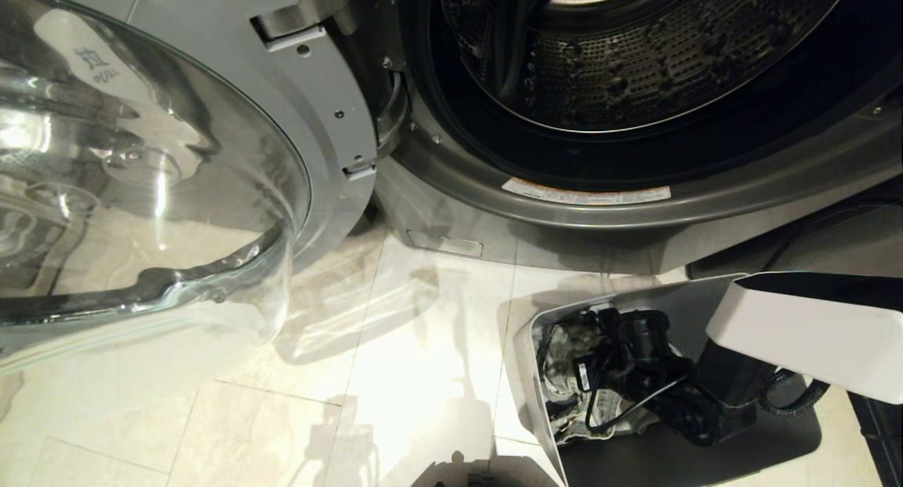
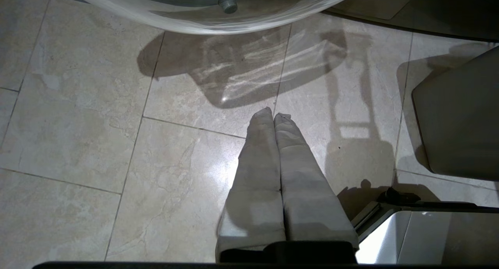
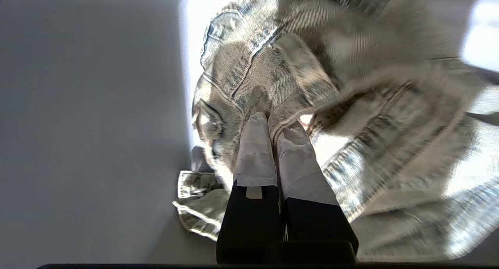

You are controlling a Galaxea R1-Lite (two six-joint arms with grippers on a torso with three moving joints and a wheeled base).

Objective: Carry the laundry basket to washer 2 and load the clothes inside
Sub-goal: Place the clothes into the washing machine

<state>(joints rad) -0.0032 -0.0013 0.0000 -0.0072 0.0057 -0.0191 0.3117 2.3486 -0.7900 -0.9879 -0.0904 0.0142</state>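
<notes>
Faded denim clothes (image 3: pixel 351 117) lie bundled inside the laundry basket (image 1: pixel 529 374), which stands on the tiled floor (image 1: pixel 395 374) just in front of washer 2 (image 1: pixel 635 85). The right pincer (image 3: pixel 273 132) is down in the basket, and its fingers (image 3: pixel 255 148) are pressed together on a fold of the denim. The washer door (image 1: pixel 176 155) is swung wide open to the left, so the steel drum (image 1: pixel 663 56) is in view. The left pincer (image 2: pixel 273 115) hangs above the bare floor with its fingers fully closed, holding nothing
</notes>
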